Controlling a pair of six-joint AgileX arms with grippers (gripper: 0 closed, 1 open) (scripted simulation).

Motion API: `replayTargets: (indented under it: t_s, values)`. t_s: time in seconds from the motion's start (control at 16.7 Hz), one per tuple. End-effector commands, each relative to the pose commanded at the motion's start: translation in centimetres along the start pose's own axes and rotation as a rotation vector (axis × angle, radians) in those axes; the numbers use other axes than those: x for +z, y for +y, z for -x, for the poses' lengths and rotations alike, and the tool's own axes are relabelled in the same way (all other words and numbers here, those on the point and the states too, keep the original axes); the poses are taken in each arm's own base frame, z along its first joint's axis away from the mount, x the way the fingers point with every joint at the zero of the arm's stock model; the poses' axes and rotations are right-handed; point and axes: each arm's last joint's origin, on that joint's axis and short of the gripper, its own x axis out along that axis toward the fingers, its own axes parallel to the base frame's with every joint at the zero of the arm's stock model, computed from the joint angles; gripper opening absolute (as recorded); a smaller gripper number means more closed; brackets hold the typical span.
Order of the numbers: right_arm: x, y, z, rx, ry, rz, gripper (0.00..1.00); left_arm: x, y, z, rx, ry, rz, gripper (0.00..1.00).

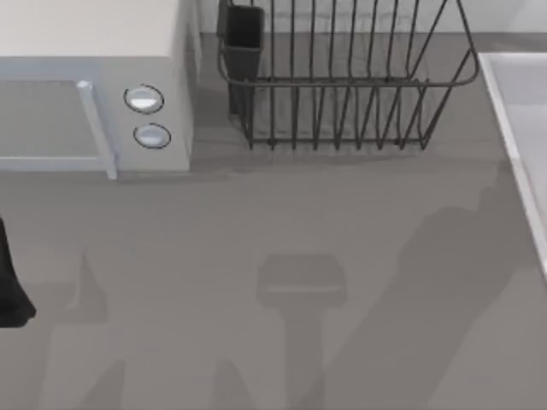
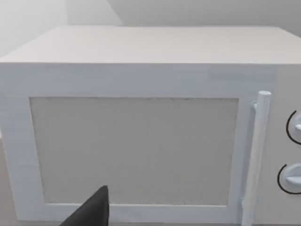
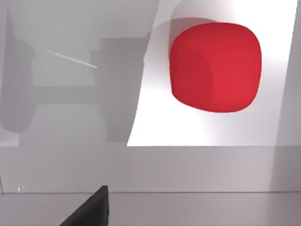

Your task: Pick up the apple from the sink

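Observation:
The apple [image 3: 214,66], bright red, smooth and rounded, lies on the pale floor of the sink [image 3: 244,129] in the right wrist view. A dark part of my right gripper [image 3: 91,212] shows at that view's edge, apart from the apple, with the sink's wall between them. In the top view the sink's raised rim [image 1: 517,137] runs along the table's right edge, and part of the basin inside it is in frame. My left arm [image 1: 13,282] is parked at the table's left edge. Its gripper [image 2: 91,212] faces the microwave.
A boxy white microwave [image 1: 94,77] with two round knobs and a bar handle stands at the back left. A dark wire dish rack [image 1: 342,77] stands at the back centre, close to the sink's rim. Arm shadows fall across the grey tabletop [image 1: 273,222].

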Motion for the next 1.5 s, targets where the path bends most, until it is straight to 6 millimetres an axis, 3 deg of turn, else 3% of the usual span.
replayTargets:
  t_s: [0.54, 0.66, 0.9, 1.14, 1.44, 1.5]
  values:
    - [0.6, -0.4, -1.7, 0.014, 0.039, 0.004, 1.00, 0.0, 0.0, 0.0, 0.000, 0.000, 0.000, 1.00]
    - [0.8, -0.5, -3.8, 0.016, 0.045, 0.003, 1.00, 0.0, 0.0, 0.0, 0.000, 0.000, 0.000, 1.00]
    - [1.0, -0.7, -10.2, 0.007, 0.020, 0.002, 1.00, 0.0, 0.0, 0.0, 0.000, 0.000, 0.000, 1.00]
    - [0.2, -0.4, -15.5, 0.011, 0.031, 0.000, 1.00, 0.0, 0.0, 0.0, 0.000, 0.000, 0.000, 1.00]
    - [0.0, -0.4, -16.0, 0.013, 0.036, 0.000, 1.00, 0.0, 0.0, 0.0, 0.000, 0.000, 0.000, 1.00]
    - [0.0, -0.4, -16.0, 0.013, 0.036, 0.000, 0.92, 0.0, 0.0, 0.0, 0.000, 0.000, 0.000, 1.00]
